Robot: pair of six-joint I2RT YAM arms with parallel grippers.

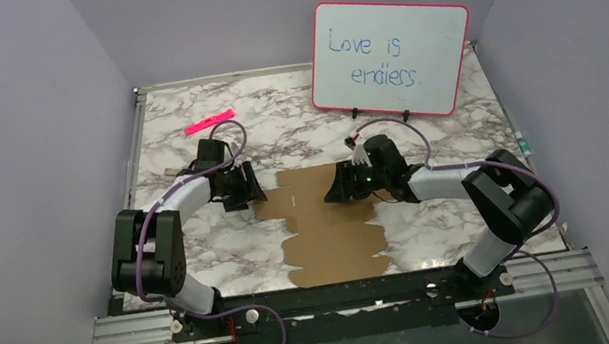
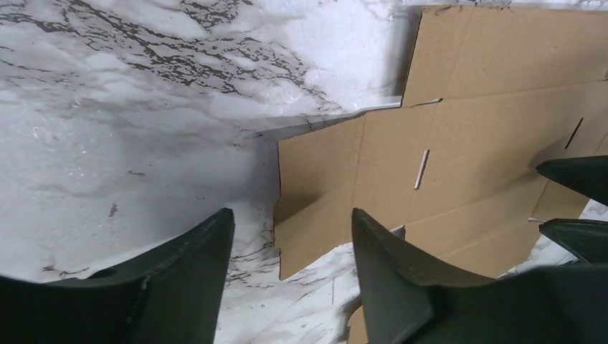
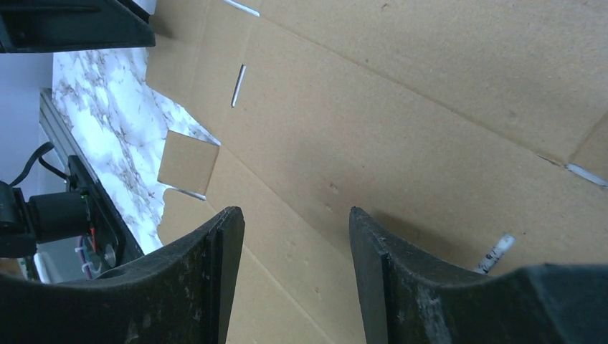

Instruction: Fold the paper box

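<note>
Left tool (image 2: 292, 215) and right tool (image 3: 294, 211) are shown spread, with nothing pinched. Between them the paper box (image 1: 330, 222) is laid flat on the counter (image 1: 232, 253), its long axis directed away from the bases. Its left flap edge is straddled by the left tool.

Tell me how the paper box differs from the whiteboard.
The box lies flat on the table, while the whiteboard stands propped up at the far side. The box is plain brown, but the whiteboard is white with a pink rim and blue handwriting. The box has a notched outline with flaps and slits, whereas the whiteboard is a rounded rectangle. Both are thin, flat panels.
</note>
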